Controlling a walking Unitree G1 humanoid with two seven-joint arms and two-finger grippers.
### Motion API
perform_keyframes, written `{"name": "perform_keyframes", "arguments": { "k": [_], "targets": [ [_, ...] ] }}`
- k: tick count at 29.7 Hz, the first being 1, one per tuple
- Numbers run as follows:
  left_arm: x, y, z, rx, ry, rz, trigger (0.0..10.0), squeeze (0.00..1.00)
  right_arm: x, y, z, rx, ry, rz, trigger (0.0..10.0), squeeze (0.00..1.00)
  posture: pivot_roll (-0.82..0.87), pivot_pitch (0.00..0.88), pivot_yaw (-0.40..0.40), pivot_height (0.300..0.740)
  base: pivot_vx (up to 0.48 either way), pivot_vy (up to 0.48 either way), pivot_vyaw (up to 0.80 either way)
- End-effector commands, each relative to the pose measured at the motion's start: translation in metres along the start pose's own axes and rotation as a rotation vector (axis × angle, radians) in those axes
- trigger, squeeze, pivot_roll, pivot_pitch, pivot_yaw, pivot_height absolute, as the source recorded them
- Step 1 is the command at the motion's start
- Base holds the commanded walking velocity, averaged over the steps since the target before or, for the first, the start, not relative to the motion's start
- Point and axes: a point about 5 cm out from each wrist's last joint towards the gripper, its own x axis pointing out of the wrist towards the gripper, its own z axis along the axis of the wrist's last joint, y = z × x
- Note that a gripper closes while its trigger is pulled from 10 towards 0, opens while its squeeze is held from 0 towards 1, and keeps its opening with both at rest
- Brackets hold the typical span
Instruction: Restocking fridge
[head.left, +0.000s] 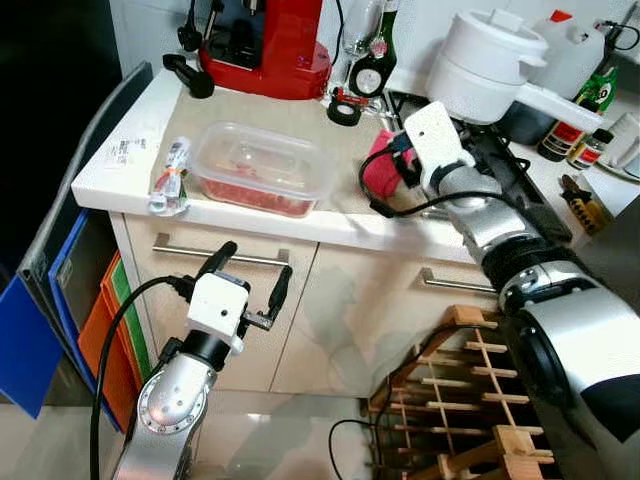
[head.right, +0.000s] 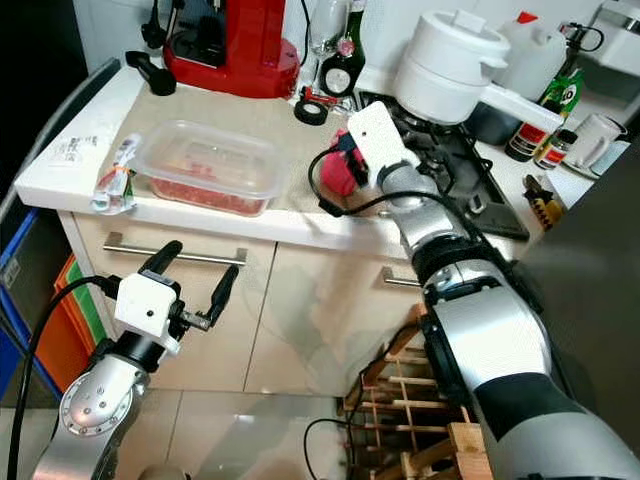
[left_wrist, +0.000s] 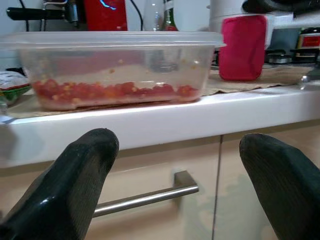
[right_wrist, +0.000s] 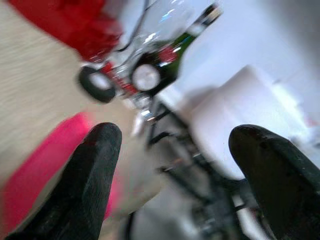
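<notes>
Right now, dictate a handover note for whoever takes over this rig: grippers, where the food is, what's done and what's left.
Left gripper: jaws open, empty, held low in front of the drawer handle, below the counter edge.
Right gripper: jaws open, empty, reaching over the counter beside the pink item, near the hob.
Tub: clear, lidded, with red food in the bottom, standing on the counter mat near the front edge. A wrapped packet lies at its left.
Done: nothing picked up yet.
Left: grasp the tub, and probably the packet, and carry them to the fridge.
</notes>
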Motion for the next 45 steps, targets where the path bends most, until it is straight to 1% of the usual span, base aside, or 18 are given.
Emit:
{"name": "perform_keyframes", "arguments": {
  "k": [1, 5, 9, 13, 14, 15, 17, 19, 24, 25, 26, 27, 30, 32, 34, 35, 39, 45],
  "targets": [
    [0.004, -0.005, 0.003, -0.003, -0.007, -0.019, 10.0, 0.00, 0.000, -0.012, -0.002, -0.031, 0.010, -0.044, 10.0, 0.00, 0.20, 0.011, -0.205, 0.740, 0.000, 0.000, 0.00],
    [0.005, -0.005, 0.003, -0.002, -0.007, -0.019, 10.0, 0.00, -0.002, -0.030, -0.006, -0.173, 0.025, -0.151, 10.0, 0.00, 0.20, 0.011, -0.204, 0.740, 0.000, 0.000, 0.00],
    [0.005, -0.004, 0.004, -0.002, -0.008, -0.019, 10.0, 0.00, -0.003, -0.037, -0.006, -0.203, 0.021, -0.183, 10.0, 0.00, 0.20, 0.010, -0.202, 0.740, 0.000, 0.000, 0.00],
    [0.006, -0.003, 0.004, -0.002, 0.000, -0.007, 10.0, 0.00, -0.002, -0.038, 0.000, -0.116, -0.019, -0.173, 10.0, 0.00, 0.20, 0.013, -0.208, 0.740, 0.000, 0.000, 0.00],
    [0.007, -0.001, 0.001, -0.013, 0.037, 0.017, 10.0, 0.00, -0.002, -0.033, 0.001, 0.037, -0.029, -0.133, 10.0, 0.00, 0.21, 0.014, -0.214, 0.740, 0.000, 0.000, 0.00],
    [0.007, -0.001, 0.001, -0.013, 0.037, 0.017, 10.0, 0.00, -0.002, -0.033, 0.001, 0.037, -0.029, -0.133, 10.0, 0.00, 0.21, 0.014, -0.214, 0.740, 0.000, 0.000, 0.00],
    [0.010, 0.003, 0.001, -0.040, 0.080, 0.067, 10.0, 0.00, -0.002, -0.025, 0.004, 0.327, -0.082, -0.065, 10.0, 0.00, 0.21, 0.019, -0.221, 0.740, 0.000, 0.000, 0.00],
    [0.015, 0.009, 0.013, -0.076, 0.047, 0.110, 10.0, 0.00, -0.006, -0.020, 0.006, 0.425, -0.177, -0.020, 10.0, 0.00, 0.20, 0.018, -0.223, 0.740, 0.000, 0.000, 0.00],
    [0.031, 0.020, 0.044, -0.149, -0.064, 0.172, 10.0, 0.00, -0.039, -0.010, -0.003, 0.489, -0.309, -0.061, 10.0, 0.00, 0.17, 0.000, -0.202, 0.740, 0.000, 0.000, 0.00],
    [0.031, 0.020, 0.044, -0.149, -0.064, 0.172, 10.0, 0.00, -0.039, -0.010, -0.003, 0.489, -0.309, -0.061, 10.0, 0.00, 0.17, 0.000, -0.202, 0.740, 0.000, 0.000, 0.00],
    [0.036, 0.019, 0.052, -0.133, -0.094, 0.157, 10.0, 0.00, -0.055, -0.003, -0.006, 0.512, -0.334, -0.084, 10.0, 0.00, 0.16, 0.000, -0.191, 0.740, 0.000, 0.000, 0.00],
    [0.036, 0.019, 0.052, -0.133, -0.094, 0.157, 10.0, 0.00, -0.055, -0.003, -0.006, 0.512, -0.334, -0.084, 10.0, 0.00, 0.16, 0.000, -0.191, 0.740, 0.000, 0.000, 0.00],
    [0.044, 0.016, 0.059, -0.102, -0.127, 0.133, 10.0, 0.00, -0.080, 0.016, -0.012, 0.540, -0.349, -0.057, 10.0, 0.00, 0.15, 0.000, -0.176, 0.740, 0.000, 0.000, 0.00],
    [0.050, 0.015, 0.063, -0.108, -0.130, 0.131, 10.0, 0.00, -0.103, 0.034, -0.035, 0.482, -0.309, 0.010, 10.0, 0.00, 0.14, 0.000, -0.162, 0.740, 0.000, 0.000, 0.00],
    [0.051, 0.015, 0.064, -0.107, -0.129, 0.134, 10.0, 0.00, -0.108, 0.038, -0.040, 0.478, -0.291, 0.023, 10.0, 0.00, 0.14, 0.000, -0.162, 0.740, 0.000, 0.000, 0.00],
    [0.056, 0.016, 0.064, -0.106, -0.124, 0.138, 10.0, 0.00, -0.117, 0.044, -0.059, 0.461, -0.229, 0.024, 10.0, 0.00, 0.13, 0.000, -0.156, 0.740, 0.000, 0.000, 0.00],
    [0.061, 0.017, 0.066, -0.128, -0.130, 0.125, 10.0, 0.00, -0.123, 0.049, -0.071, 0.522, -0.126, -0.001, 10.0, 0.00, 0.12, 0.000, -0.141, 0.740, 0.000, 0.000, 0.00],
    [0.065, 0.017, 0.070, -0.130, -0.143, 0.099, 10.0, 0.00, -0.117, 0.047, -0.066, 0.579, -0.099, -0.031, 10.0, 0.00, 0.11, 0.000, -0.130, 0.740, 0.000, 0.332, 0.00]
  ]
}}
